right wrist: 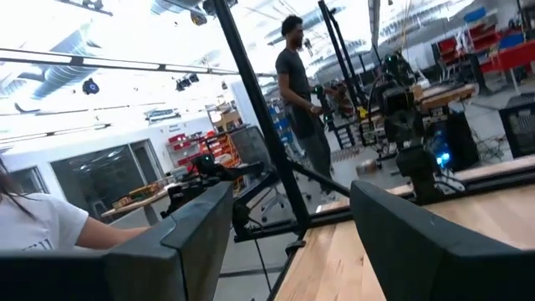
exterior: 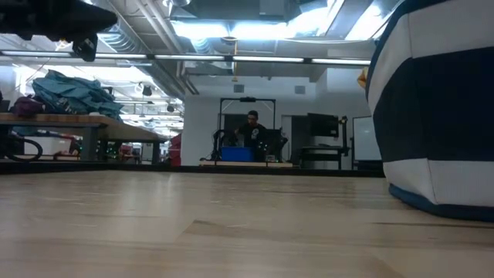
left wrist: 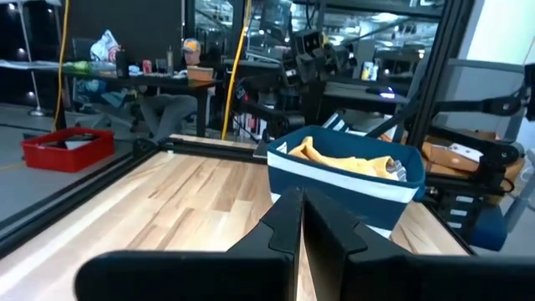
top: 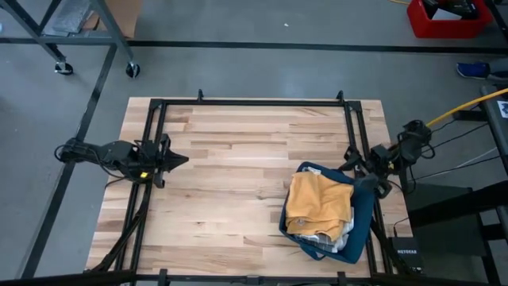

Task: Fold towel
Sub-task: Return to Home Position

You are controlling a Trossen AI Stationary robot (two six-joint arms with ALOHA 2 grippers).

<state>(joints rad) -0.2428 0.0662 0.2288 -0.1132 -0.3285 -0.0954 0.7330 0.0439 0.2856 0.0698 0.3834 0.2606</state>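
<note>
Left gripper: fingers pressed flat together, nothing between them. It hangs over the table's left edge, tip aimed across the boards at the bin, well apart from it.

Right gripper: fingers spread wide, nothing held. It sits at the table's right edge, just beside the bin corner nearest my right arm. From above the arm overlaps that corner, and I can't tell whether it touches.

Bin: blue, with a white band round the wall. It stands on the right side of the table, nearer the edge at the bottom of the high view, turned a bit askew to the table's edges. In the low view its base rests on the boards.

Yellow towel: inside the bin, on top, folded, covering most of the opening. In the left wrist view it rises slightly above the rim.

Gray towel: under the yellow one. Only pale parts show, at both ends of the bin and along its right side in the high view.

Black frame runs round the table's far edge and sides.

Beyond the table:
- Red crate on the floor.
- Seated person at a desk behind the crate.
- Standing person in the right wrist view.
- White sleeve close to that camera.
- Yellow cable running off behind my right arm.
</note>
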